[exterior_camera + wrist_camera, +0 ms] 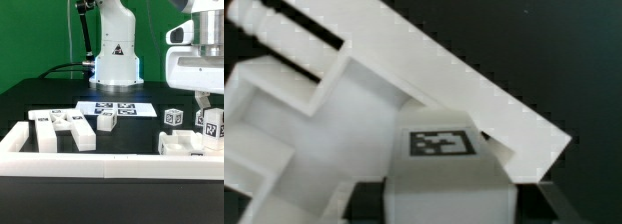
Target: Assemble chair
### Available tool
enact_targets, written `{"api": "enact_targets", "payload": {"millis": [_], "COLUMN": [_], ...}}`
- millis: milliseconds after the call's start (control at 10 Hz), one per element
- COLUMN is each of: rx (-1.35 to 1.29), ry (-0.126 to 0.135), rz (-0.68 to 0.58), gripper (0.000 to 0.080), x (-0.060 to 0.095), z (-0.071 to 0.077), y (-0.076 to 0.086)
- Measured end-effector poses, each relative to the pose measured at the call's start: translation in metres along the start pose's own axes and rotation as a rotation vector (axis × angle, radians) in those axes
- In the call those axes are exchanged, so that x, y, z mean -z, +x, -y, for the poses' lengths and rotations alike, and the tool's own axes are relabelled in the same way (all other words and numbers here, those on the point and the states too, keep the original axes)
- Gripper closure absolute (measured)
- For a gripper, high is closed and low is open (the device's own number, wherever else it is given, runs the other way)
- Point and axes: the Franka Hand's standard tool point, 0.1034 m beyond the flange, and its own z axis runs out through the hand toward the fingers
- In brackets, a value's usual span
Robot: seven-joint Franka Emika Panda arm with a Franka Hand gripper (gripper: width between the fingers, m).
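The jaws were clenched on a tagged white chair part [445, 178] at the exterior view's right, close over a framed chair piece [183, 144] on the black desk [140, 130]. Other chair parts [60, 127] lay well apart toward the exterior view's left, with the marker board [115, 106] farther back between the two groups.

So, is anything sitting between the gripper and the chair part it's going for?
Nothing visible. The gripper is closed on a tagged chair part; other loose parts lie off to the exterior view's left, and two small tagged blocks at its right near the gripper.
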Motion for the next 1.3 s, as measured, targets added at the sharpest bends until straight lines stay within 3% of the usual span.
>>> {"api": "enact_targets", "payload": {"millis": [500,800,900,1000,1100,1200,1300], "rx": [-0.297,-0.312,-0.271,-0.214,-0.099,0.027,0.103], "ry": [0.004,0.012,0.012,0.011,0.011,0.012,0.013], "rz": [0.015,0.012,0.013,0.012,0.011,0.011,0.010], "gripper": [0.0508,0.0508,0.0414,0.0414,0.0214,0.0214,0.0160], "x": [-0.0004,-0.0006,-0.0007,-0.0004,-0.0004,-0.0005,-0.0006], "z": [0.0006,0.0013,0.0014,0.0018,0.0019,0.0021,0.0022], "y": [-0.0004,-0.0008,-0.0014,-0.0019,-0.0023,-0.0027,-0.0027]}}
